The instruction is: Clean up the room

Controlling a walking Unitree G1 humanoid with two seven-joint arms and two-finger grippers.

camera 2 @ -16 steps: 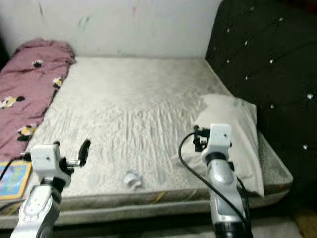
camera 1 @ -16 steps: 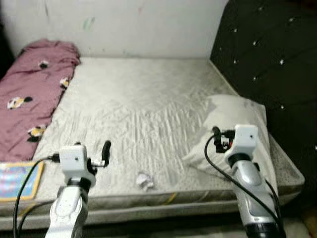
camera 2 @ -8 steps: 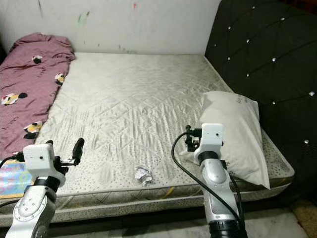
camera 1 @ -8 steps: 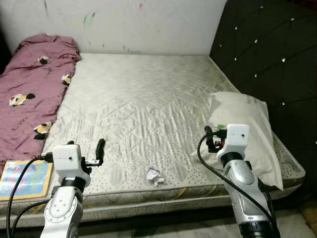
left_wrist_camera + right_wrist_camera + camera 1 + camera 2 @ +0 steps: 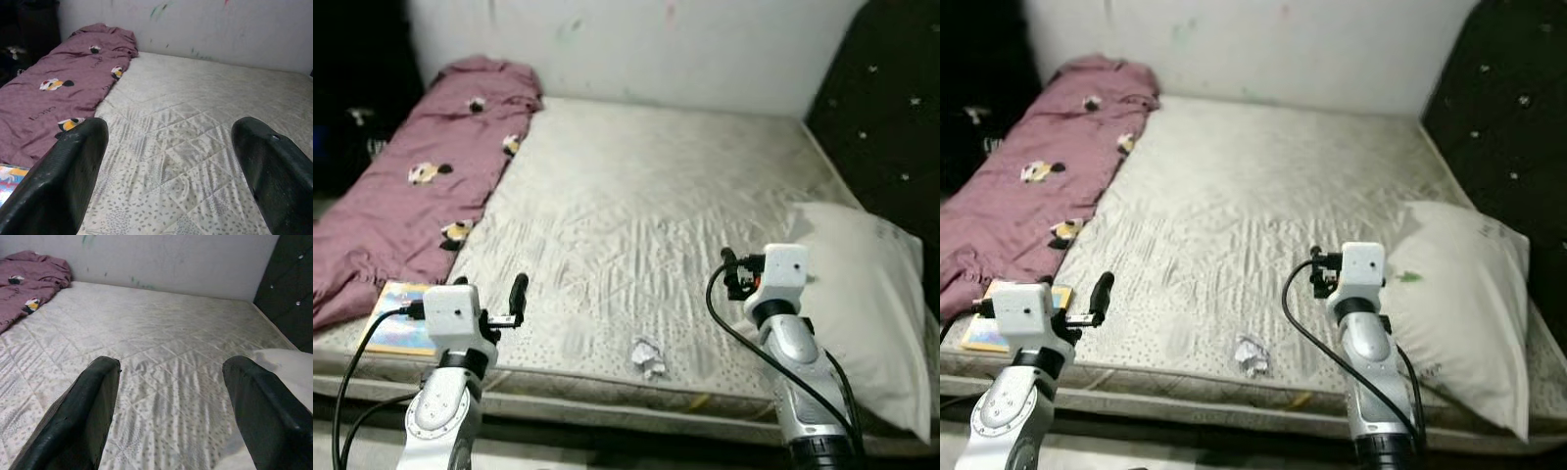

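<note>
A small crumpled white paper (image 5: 648, 356) lies on the grey quilted mattress (image 5: 646, 196) near its front edge, between my two arms. My left gripper (image 5: 518, 294) hovers over the mattress's front left corner, left of the paper; its fingers (image 5: 68, 171) stand wide open with nothing between them. My right gripper (image 5: 730, 271) hovers right of the paper, next to the white pillow (image 5: 876, 294); its fingers (image 5: 88, 416) are also spread, holding nothing. A mauve blanket (image 5: 421, 196) with cartoon prints lies crumpled along the bed's left side.
A colourful book (image 5: 396, 313) lies at the front left corner, beside the blanket. A black tufted headboard (image 5: 891, 108) rises at the right. A white wall (image 5: 656, 49) runs behind the bed. The left background is dark.
The camera has turned left, so the bed, pillow and paper sit further right in the picture and more blanket shows. Both arms have turned with it, grippers still open.
</note>
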